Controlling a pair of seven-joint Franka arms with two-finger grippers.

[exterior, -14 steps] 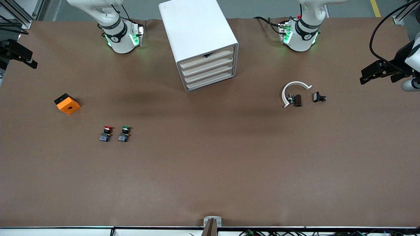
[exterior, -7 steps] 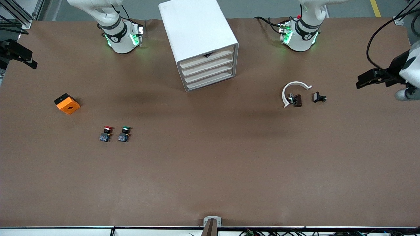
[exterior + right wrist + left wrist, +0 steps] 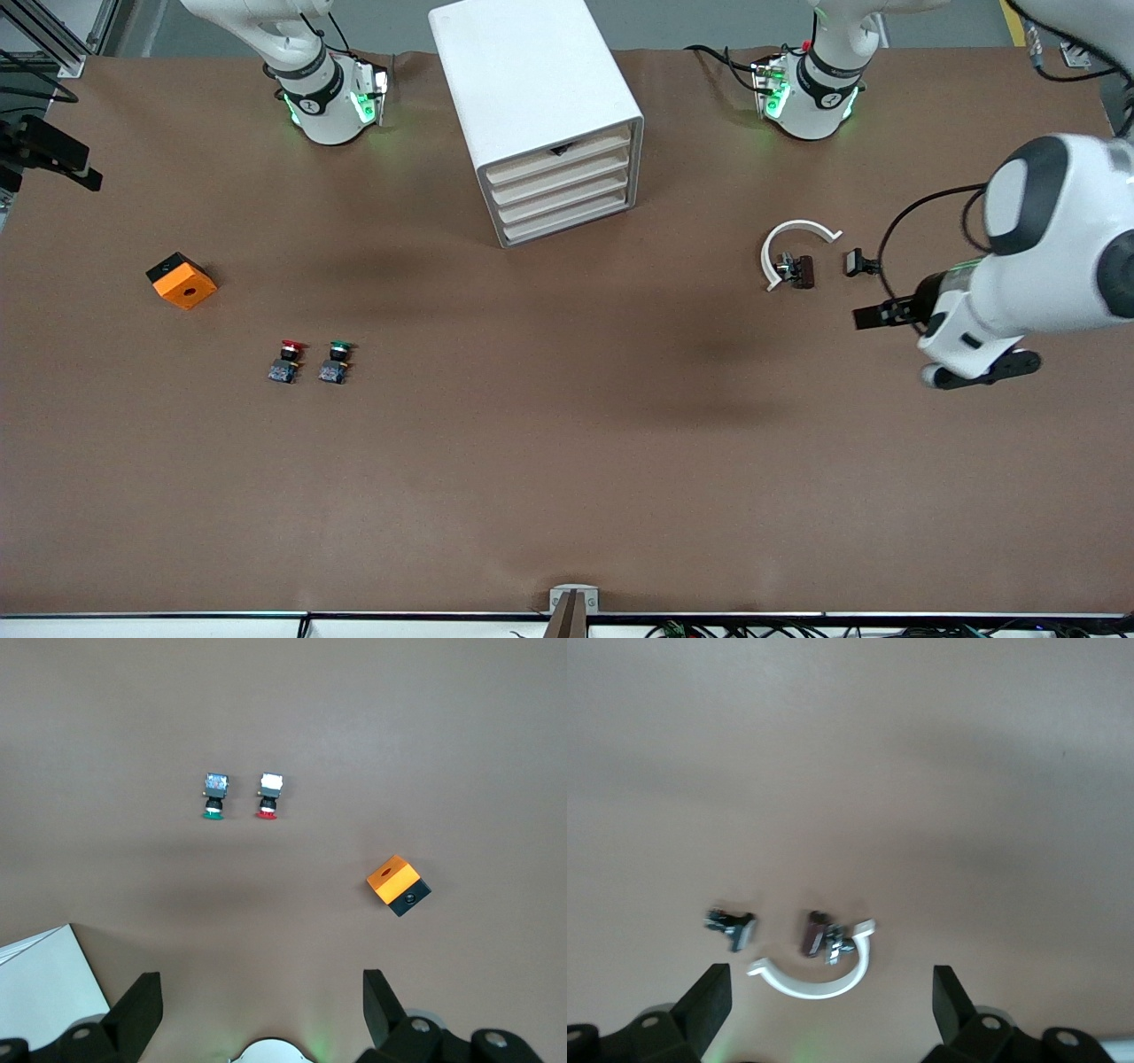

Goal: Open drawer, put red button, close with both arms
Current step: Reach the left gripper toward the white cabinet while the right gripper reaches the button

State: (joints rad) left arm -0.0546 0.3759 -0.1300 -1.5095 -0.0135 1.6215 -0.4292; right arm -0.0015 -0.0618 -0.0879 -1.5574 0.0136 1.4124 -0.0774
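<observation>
The red button (image 3: 289,360) stands on the brown table toward the right arm's end, beside a green-capped twin (image 3: 337,361); the right wrist view shows the red button (image 3: 268,797) too. The white drawer cabinet (image 3: 540,106) stands between the arms' bases, and all its drawers (image 3: 563,190) look shut. My left gripper (image 3: 873,316) hangs open and empty over the table by a white ring; the left wrist view shows the left gripper (image 3: 830,997) with its jaws wide apart. At the table's edge my right gripper (image 3: 53,158) is held high, and the right wrist view shows the right gripper (image 3: 261,1005) open and empty.
An orange and black box (image 3: 182,280) lies toward the right arm's end. Toward the left arm's end lie a white C-shaped ring (image 3: 795,241), a small dark part (image 3: 800,270) inside it and a black clip (image 3: 860,262). Both arm bases (image 3: 328,106) stand beside the cabinet.
My left arm has swung in from the table's edge and now hangs over the table beside the ring and clip. The right gripper has barely shifted. Nothing on the table has moved.
</observation>
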